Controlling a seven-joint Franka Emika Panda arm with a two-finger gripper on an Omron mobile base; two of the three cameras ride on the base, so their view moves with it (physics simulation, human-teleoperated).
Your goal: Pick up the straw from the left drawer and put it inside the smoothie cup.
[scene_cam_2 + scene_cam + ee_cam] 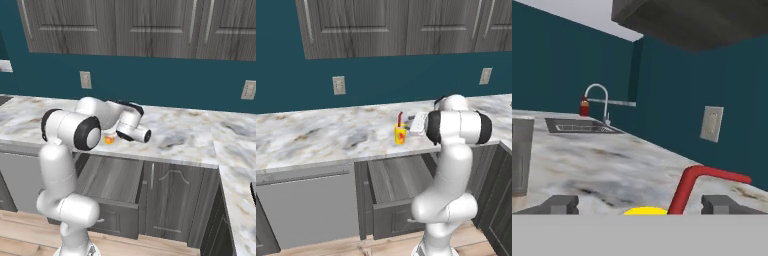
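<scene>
In the left base view, the small yellow tapered smoothie cup [400, 135] with a red mark on its side stands on the pale marbled stone counter [316, 135], just above the wide, shallow, dark grey wood-grain left drawer [401, 182], which is pulled out. The thin red straw [399, 119] rises upright out of the cup. The white arm's hand is just to the right of the cup, at cup height; its dark fingers point left toward the cup.

In the right base view, the cup [109, 139] peeks out as a yellow and red patch on the counter between the arm's dark elbow joint and the wrist, again above the open drawer [112, 180].

In the hand view, the gripper [640, 204] has its two dark fingertips spread wide apart, gripping nothing. Between them, apart from both, the cup's yellow rim [646, 211] shows at the bottom, and the straw [684, 192] climbs out of it, its short bent end pointing right. Beyond the cup along the counter lie a steel sink [579, 126] and a curved tap [599, 97].
</scene>
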